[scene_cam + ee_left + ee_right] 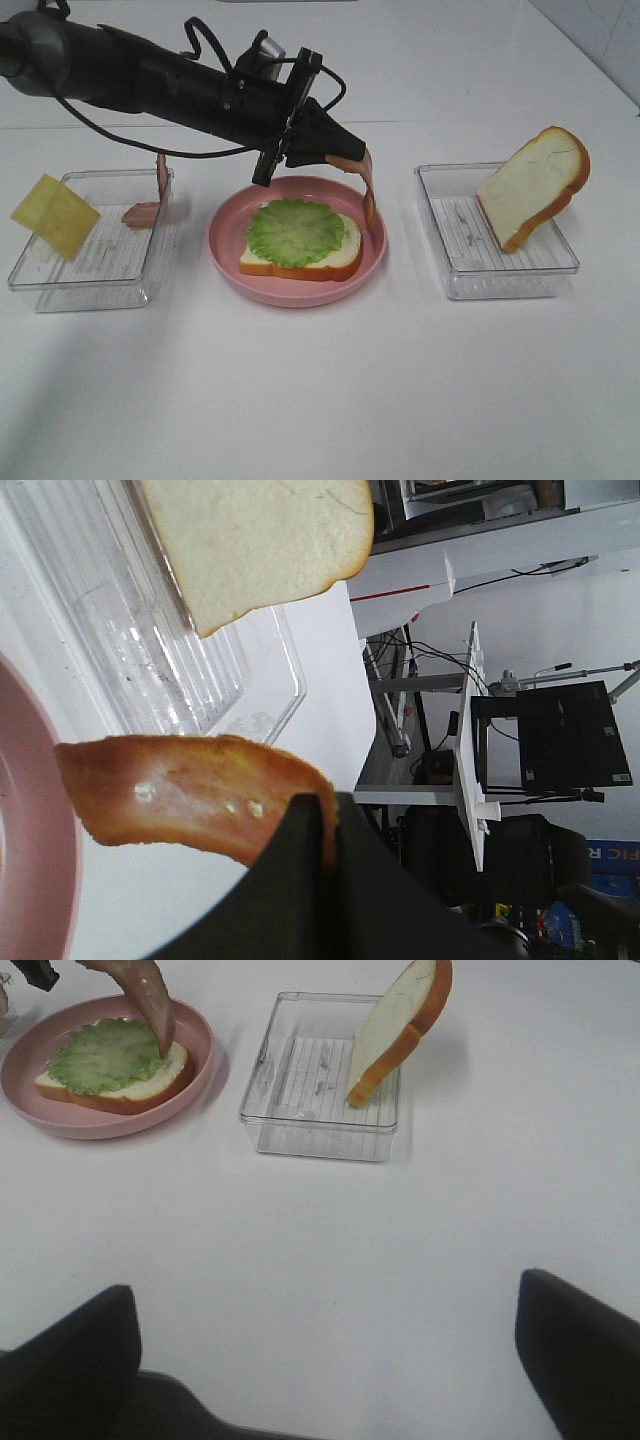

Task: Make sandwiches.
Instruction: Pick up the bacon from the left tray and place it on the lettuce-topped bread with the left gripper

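The left claw (340,152) is clenching one end of a bacon strip (368,195) and holding it up over the pink plate (300,297). The strip is hanging down in a curve. Its low end is dangling at the right edge of the sandwich (300,255), and it is hard to tell if it is touching. In the left wrist view the dark fingers (300,830) are pinching the strip (190,795) tight.

The sandwich is sitting in the middle of the plate and is not finished. It is only one bread slice (340,262) lying flat with a green lettuce leaf (295,232) lying on top.

A clear tray (500,282) is sitting to the right of the plate. A second slice (535,185) is leaning in it, standing on its edge against the far right corner.

Another clear tray (90,285) is sitting to the left of the plate. A yellow cheese square (55,215) is leaning on its left wall. A second bacon strip (150,205) is resting against its right wall.

The right claw (322,1285) is hanging high over the white surface (320,400), near the front, well apart from the trays. Its two dark fingers (80,1350) are spreading wide and are holding nothing.
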Controlling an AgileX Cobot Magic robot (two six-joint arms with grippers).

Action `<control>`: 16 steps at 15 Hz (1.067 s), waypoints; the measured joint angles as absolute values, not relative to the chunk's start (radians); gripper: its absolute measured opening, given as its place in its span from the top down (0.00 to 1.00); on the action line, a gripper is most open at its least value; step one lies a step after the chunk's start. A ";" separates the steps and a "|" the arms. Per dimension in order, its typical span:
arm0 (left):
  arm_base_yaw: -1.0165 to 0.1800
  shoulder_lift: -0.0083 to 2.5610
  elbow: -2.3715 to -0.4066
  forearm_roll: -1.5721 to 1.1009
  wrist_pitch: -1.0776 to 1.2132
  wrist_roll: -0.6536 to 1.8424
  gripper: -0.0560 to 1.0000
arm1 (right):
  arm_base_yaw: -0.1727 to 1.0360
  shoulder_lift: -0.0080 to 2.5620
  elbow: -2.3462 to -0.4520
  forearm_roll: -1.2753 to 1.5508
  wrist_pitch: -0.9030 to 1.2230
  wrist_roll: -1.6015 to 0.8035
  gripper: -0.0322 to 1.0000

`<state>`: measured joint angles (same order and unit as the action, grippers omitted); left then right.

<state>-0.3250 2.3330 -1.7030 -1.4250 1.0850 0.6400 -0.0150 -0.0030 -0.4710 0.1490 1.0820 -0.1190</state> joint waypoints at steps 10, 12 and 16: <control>-0.281 2.384 -1.703 -1.273 1.043 0.617 0.95 | -0.015 -0.003 -0.471 0.150 1.082 -0.119 0.02; -0.262 2.384 -1.703 -1.245 1.043 0.604 0.95 | -0.015 -0.003 -0.471 0.150 1.082 -0.119 0.02; -0.241 2.384 -1.703 -1.162 1.036 0.545 0.95 | -0.015 -0.003 -0.471 0.150 1.083 -0.119 0.02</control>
<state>-0.2410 2.3840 -1.7030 -1.1620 1.0360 0.5450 -0.0150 -0.0030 -0.4710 0.1500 1.0830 -0.1190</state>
